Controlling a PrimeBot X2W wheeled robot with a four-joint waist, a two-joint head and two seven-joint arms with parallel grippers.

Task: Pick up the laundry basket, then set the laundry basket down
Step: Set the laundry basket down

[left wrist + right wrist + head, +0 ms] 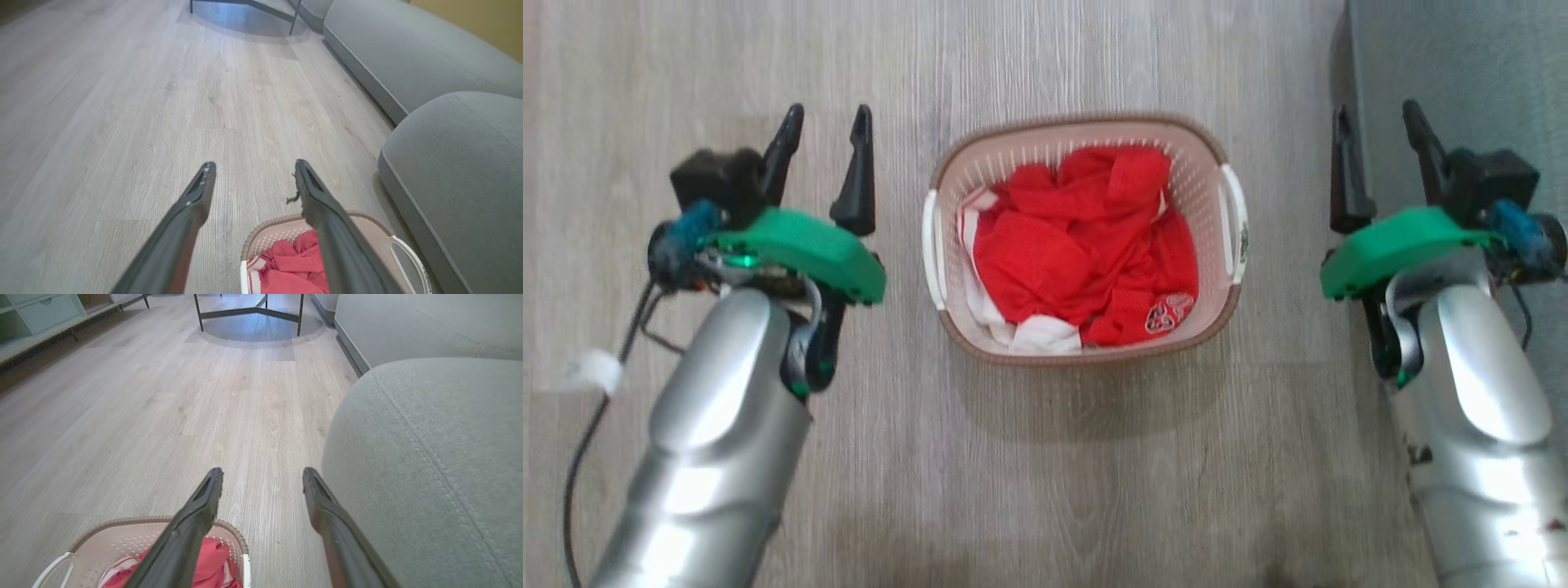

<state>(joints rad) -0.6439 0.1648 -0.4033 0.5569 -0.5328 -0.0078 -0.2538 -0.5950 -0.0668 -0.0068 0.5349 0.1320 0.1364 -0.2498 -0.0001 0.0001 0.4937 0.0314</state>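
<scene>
The laundry basket (1214, 175): rounded perforated plastic, woven-look brown rim, on wood-grain floor (1054, 457).

The laundry basket (1080, 122) is sitting upright on the grey wood-look floor (1054, 465). It is a small rounded-rectangular tub of cream perforated plastic with a brown woven-look rim. Its two white handles (933, 249) are lying at its left and right ends. Crumpled red clothing (1078, 245) and some white fabric (1045, 333) are filling it to just below the rim.
</scene>
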